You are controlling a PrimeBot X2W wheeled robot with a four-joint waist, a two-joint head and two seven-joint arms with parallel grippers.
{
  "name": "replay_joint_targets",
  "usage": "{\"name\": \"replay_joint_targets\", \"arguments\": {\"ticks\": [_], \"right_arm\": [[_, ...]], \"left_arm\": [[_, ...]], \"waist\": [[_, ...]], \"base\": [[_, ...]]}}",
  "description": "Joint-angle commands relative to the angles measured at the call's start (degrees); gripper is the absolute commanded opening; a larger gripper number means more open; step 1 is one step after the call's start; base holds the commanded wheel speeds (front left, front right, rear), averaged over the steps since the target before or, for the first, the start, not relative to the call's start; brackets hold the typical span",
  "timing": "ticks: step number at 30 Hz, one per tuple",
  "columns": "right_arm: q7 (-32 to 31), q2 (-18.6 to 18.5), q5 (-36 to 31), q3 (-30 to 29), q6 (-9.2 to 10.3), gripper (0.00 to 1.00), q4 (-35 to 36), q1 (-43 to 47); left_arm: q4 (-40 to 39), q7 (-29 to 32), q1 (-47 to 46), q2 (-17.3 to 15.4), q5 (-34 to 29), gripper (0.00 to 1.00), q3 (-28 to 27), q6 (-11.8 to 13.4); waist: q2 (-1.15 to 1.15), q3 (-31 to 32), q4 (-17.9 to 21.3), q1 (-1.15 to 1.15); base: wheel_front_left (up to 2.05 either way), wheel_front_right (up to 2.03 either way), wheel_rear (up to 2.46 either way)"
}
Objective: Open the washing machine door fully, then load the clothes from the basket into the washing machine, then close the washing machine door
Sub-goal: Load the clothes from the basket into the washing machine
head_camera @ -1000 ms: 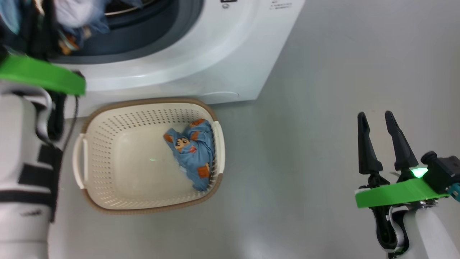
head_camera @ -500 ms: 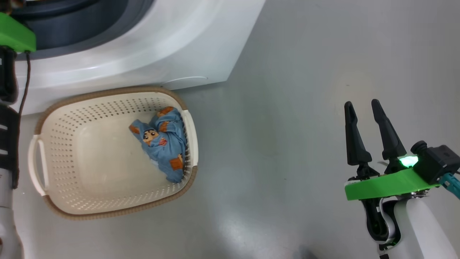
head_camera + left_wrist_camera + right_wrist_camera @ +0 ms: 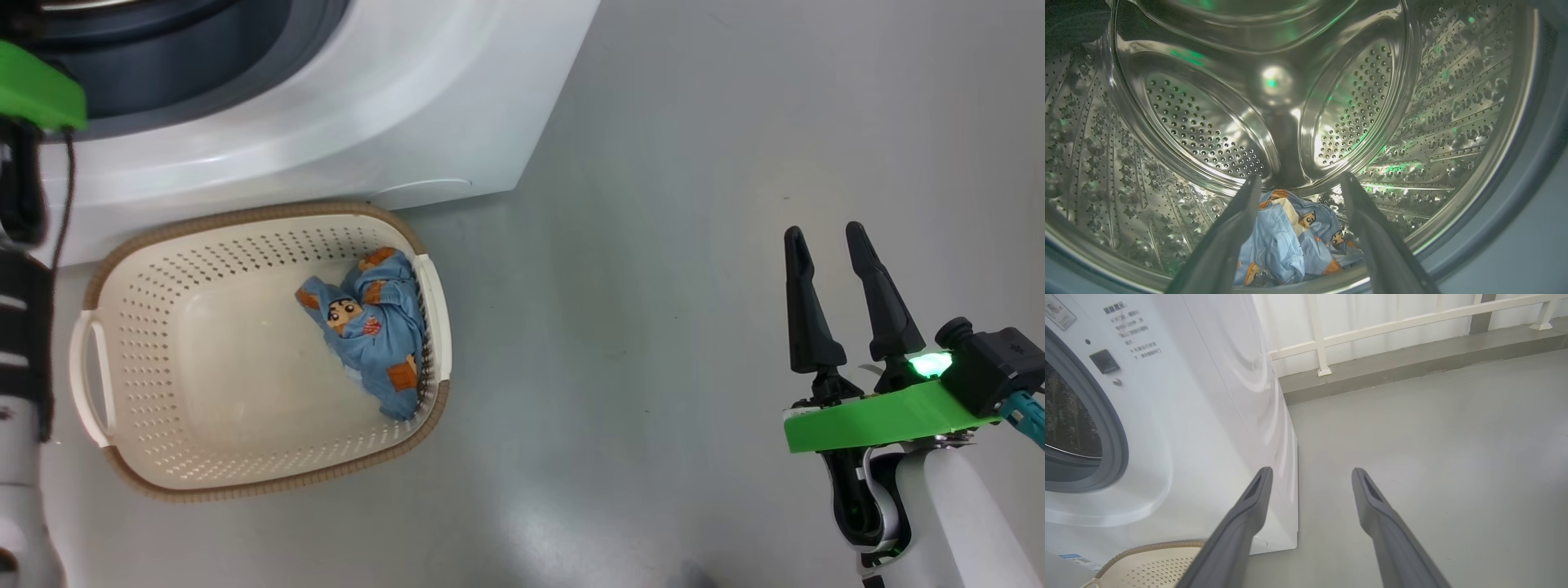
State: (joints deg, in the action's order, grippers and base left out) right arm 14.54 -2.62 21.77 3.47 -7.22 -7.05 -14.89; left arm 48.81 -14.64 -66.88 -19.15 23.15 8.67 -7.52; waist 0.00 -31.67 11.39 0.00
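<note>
Pointing into the drum: left pincer spread, one garment in the basket

The left pincer (image 3: 1301,178) looks into the perforated steel drum (image 3: 1208,122) of the big white front-loading washing machine (image 3: 343,106). Its two long dark fingers (image 3: 1229,228) are spread wide, with nothing pinched between them. Beyond the fingertips, low in the drum near its mouth, lies a crumpled light-blue garment printed with orange-brown cartoon figures (image 3: 1286,241), its white lining showing. Whether a finger brushes the cloth I cannot tell.

In the head view the left arm's pale forearm (image 3: 15,490) and green wrist plate (image 3: 37,86) run up the left edge to the machine's grey-blue rubber seal (image 3: 188,90).

The small cream perforated plastic basket with a brown woven-look rim (image 3: 245,214) stands on the grey floor (image 3: 653,327). Its far rim is just beside the machine's front. Bunched against the basket's right wall is a second light-blue garment of the same print (image 3: 375,335), a cartoon face turned upward.

The right pincer (image 3: 824,230) hovers well to the right of the basket, above the floor — fingers apart, holding nothing. In the right wrist view this pincer (image 3: 1311,470) points past the machine's right front corner (image 3: 1208,416), with a white railing (image 3: 1392,324) on the far side. A piece of the basket (image 3: 1151,571) shows at the near left.
</note>
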Motion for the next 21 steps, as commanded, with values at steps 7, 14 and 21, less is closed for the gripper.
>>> {"name": "replay_joint_targets", "arguments": {"ticks": [7,14,21], "right_arm": [[0.46,-0.26,-1.25,0.35,-0.26,1.0,1.03,0.1],[0.46,-0.26,-2.56,-0.4,-0.26,1.0,0.47,0.78],[0.46,-1.56,-2.92,-0.47,-0.26,1.0,-0.13,1.63]], "left_arm": [[-4.75,-0.36,6.22,-0.57,0.82,1.0,-2.22,0.03],[-8.78,-0.36,13.31,2.06,-0.31,1.0,-3.29,0.03],[-12.84,-0.36,21.15,4.36,-2.06,1.0,-4.44,0.03]], "waist": [[0.0,2.32,-1.89,0.0],[0.0,5.4,-3.9,0.0],[0.0,8.83,-6.14,0.0]], "base": [[0.0,0.0,0.0],[0.0,0.0,0.0],[0.0,0.0,0.0]]}}
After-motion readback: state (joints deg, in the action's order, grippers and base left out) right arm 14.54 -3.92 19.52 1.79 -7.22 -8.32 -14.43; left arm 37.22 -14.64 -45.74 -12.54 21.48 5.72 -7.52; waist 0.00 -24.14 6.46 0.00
